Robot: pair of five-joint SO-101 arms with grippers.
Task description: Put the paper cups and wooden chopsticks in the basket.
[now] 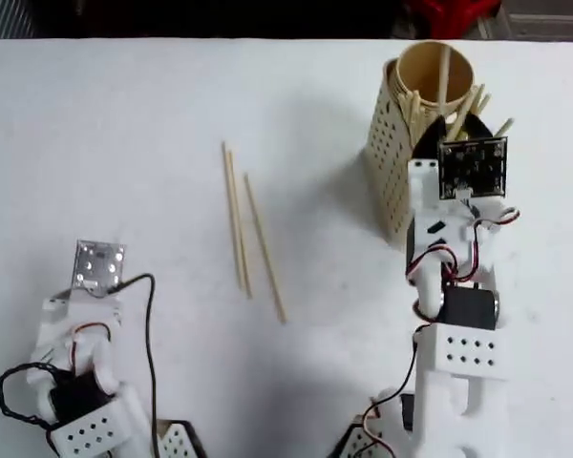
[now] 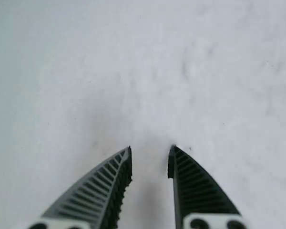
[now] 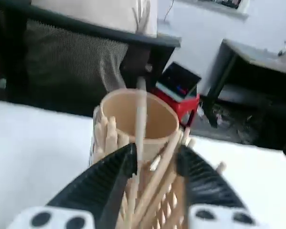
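One table, white. Its far edge runs just behind the basket, and the widest room for moving lies left of the basket.

Left arm, one. It sits far left of the basket, at the table's near edge. Left gripper: jaws narrowly parted, nothing between them, tips over plain table surface.

Loose wooden chopsticks, three. They lie flat on the table about midway between the left arm and the basket, well apart from both. Two lie side by side, almost touching. The third lies just on the basket side of that pair, slightly slanted. All run roughly from far edge toward near edge, and they are what lies across the way from the left arm to the basket.

Basket, one. Beige with a perforated wall, upright near the far edge.

Paper cups, more than one, nested in a stack. They stand upright inside the basket, mouth up.

Stored chopsticks, several, exact count unclear. They stand on end in the basket around the cups. One stick stands upright in front of the cups.

Right arm, one. It stretches from the near edge to the basket and covers the basket's near side. Right gripper: directly over the basket, jaws apart by a narrow gap. The upright stick is just beside one finger, but contact cannot be told.

Behind the basket, off the table: a dark chair and a red box.
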